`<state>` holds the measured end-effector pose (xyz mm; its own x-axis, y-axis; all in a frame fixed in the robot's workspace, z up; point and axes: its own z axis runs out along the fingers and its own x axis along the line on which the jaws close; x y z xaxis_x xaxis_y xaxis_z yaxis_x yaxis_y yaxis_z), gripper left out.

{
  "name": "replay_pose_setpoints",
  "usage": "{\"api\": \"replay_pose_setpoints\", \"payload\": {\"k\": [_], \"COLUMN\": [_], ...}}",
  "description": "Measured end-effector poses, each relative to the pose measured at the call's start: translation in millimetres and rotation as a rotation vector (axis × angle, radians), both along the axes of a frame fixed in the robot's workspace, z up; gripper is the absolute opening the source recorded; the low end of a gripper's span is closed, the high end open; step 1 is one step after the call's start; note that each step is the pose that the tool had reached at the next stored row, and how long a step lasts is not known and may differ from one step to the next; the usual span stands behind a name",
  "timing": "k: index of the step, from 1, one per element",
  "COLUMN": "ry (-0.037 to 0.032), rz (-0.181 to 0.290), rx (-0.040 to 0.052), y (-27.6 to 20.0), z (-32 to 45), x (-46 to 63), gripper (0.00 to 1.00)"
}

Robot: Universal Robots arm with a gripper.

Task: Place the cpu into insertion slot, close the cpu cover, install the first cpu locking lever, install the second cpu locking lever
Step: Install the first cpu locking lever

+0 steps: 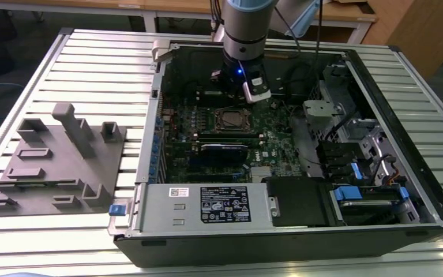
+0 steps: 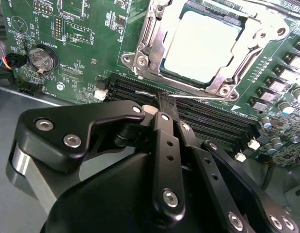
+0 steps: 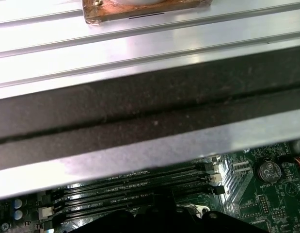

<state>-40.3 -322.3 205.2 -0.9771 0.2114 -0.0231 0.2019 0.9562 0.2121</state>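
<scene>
**cpu** (image 2: 200,46): flat square chip with a silvery top, seated in the insertion slot (image 1: 232,119). I judge it light, rigid and fragile underneath, so edges only.

**cpu cover** (image 2: 149,34): thin metal frame lying flat over the slot's rim. Likely stiff and springy.

**locking lever** (image 2: 198,95): thin wire rod between the slot and the memory slots (image 2: 213,121). Probably stiff and slippery, best caught near its free end.

**My claw** (image 2: 164,103): fingers pressed together, tips at that rod.

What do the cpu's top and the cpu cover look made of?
The cpu: shiny top, glaring bright white in the light, likely plated metal. The cpu cover: bright stamped sheet metal, probably steel, with shiny highlights along its bent edges.
</scene>
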Motion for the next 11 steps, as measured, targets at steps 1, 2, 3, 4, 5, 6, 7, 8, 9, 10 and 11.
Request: {"api": "replay_pose_setpoints", "payload": {"k": [1, 2, 3, 4, 5, 6, 7, 8, 9, 10, 11], "ry": [-0.0003, -0.001, -0.0021, -0.0033, -0.0044, -0.0053, -0.0055, -0.0055, -0.0055, -0.0056, -0.0056], "rz": [0.0, 0.0, 0.0, 0.0, 0.0, 0.0, 0.0, 0.0, 0.0, 0.0, 0.0], "rx": [-0.0006, -0.0011, -0.0019, -0.0028, -0.0039, -0.0049, -0.0055, -0.0055, -0.0056, -0.0056, -0.0057], "y": [0.1, 0.1, 0.1, 0.1, 0.1, 0.1, 0.1, 0.1, 0.1, 0.1, 0.1], "z": [-0.2, -0.6, -0.9, -1.3, -1.5, -1.7, -1.7, -1.7, -1.7, -1.7, -1.7], "x": [0.0, 0.0, -0.1, -0.1, 0.0, 0.0, 0.0, 0.0, 0.0, 0.0, -0.1], "gripper": [0.11, 0.11, 0.11, 0.11, 0.11, 0.11, 0.11, 0.11, 0.11, 0.11, 0.11]}}
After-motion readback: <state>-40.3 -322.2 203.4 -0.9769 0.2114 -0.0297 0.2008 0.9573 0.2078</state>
